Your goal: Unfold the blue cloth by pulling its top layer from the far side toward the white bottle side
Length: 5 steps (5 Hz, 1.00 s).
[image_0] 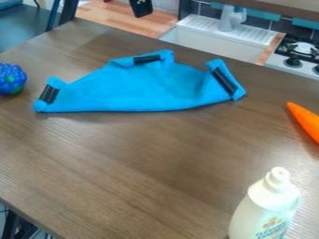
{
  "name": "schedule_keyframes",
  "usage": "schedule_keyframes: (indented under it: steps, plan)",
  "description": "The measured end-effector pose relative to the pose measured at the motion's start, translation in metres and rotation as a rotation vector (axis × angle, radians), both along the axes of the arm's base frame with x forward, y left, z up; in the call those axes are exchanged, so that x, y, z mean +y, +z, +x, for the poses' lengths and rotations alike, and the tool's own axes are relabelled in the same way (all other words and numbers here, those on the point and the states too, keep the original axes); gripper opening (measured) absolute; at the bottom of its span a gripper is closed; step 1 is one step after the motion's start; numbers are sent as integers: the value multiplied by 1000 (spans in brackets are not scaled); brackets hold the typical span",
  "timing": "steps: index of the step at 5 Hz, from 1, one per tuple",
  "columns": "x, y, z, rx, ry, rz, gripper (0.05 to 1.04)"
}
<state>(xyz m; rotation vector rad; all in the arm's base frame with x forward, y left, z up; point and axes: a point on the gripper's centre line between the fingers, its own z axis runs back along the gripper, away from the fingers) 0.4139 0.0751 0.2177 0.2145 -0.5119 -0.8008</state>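
Note:
At the top edge of the camera view, left of centre, a small black part of the gripper (141, 6) shows, above and apart from the cloth. A bright blue cloth (146, 87) lies on the brown table (143, 158), with a long, nearly straight near edge and folded-over corners. Black strips sit on its left corner, its top fold and its right corner. Nothing is seen touching the cloth apart from the table.
A blue berry-like toy (10, 79) lies at the left edge, an orange carrot-like toy (305, 120) at the right. A white bottle (266, 205) stands at the front right. Behind the table are a white sink (215, 43) and a stove (299, 57).

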Motion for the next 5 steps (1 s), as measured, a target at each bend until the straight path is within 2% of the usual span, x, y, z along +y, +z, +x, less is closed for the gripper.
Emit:
schedule_keyframes:
  steps: [1, 2, 3, 5]
  plan:
    - [1, -17, 2, 39, 2, -8, 1000]
    - [11, -48, 19, 48, 21, 30, 1000]
    - [16, -61, 27, 60, 22, 53, 1000]
    - [22, -72, 32, 32, 23, 97, 1000]
